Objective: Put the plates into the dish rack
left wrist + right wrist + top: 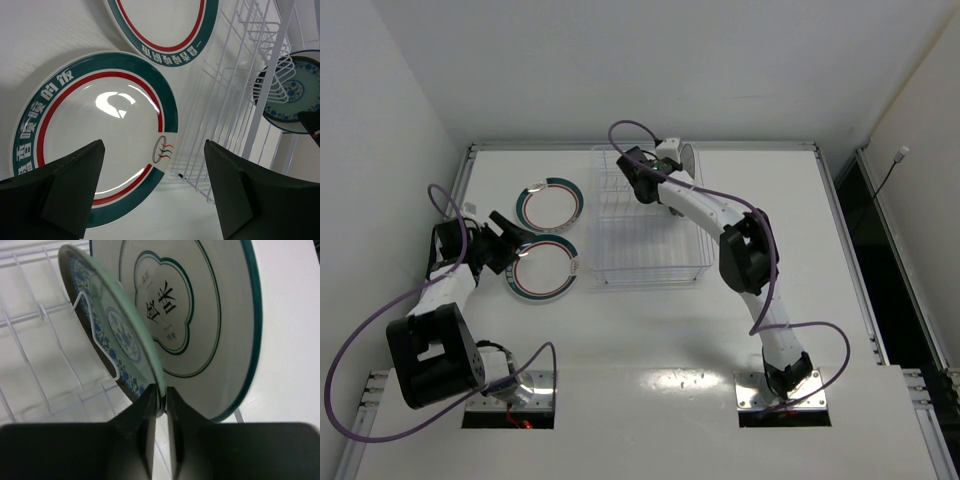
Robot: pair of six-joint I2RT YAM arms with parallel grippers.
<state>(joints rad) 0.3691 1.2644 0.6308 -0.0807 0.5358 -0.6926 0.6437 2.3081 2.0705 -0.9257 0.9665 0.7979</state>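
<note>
Risk: right gripper [161, 395], clamped on rim of small teal-green patterned round plate [120, 335] standing upright at far right corner of clear wire dish rack [650, 272], releases before tines catch it, and it topples. Left gripper [154, 150] gapes wide over 2 white teal-rimmed plates [100, 130] toward left edge of white table [670, 330]. Plain white walls.

White table [650, 340], white walls [620, 60] all round; dark gap [892, 290] at right, possibly floor

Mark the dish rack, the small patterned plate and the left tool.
dish rack [630, 250], top view, bare floor wires
small patterned plate [300, 90], left wrist view, its patterned face
left tool [154, 145], left wrist view, midway between open fingertips
</note>
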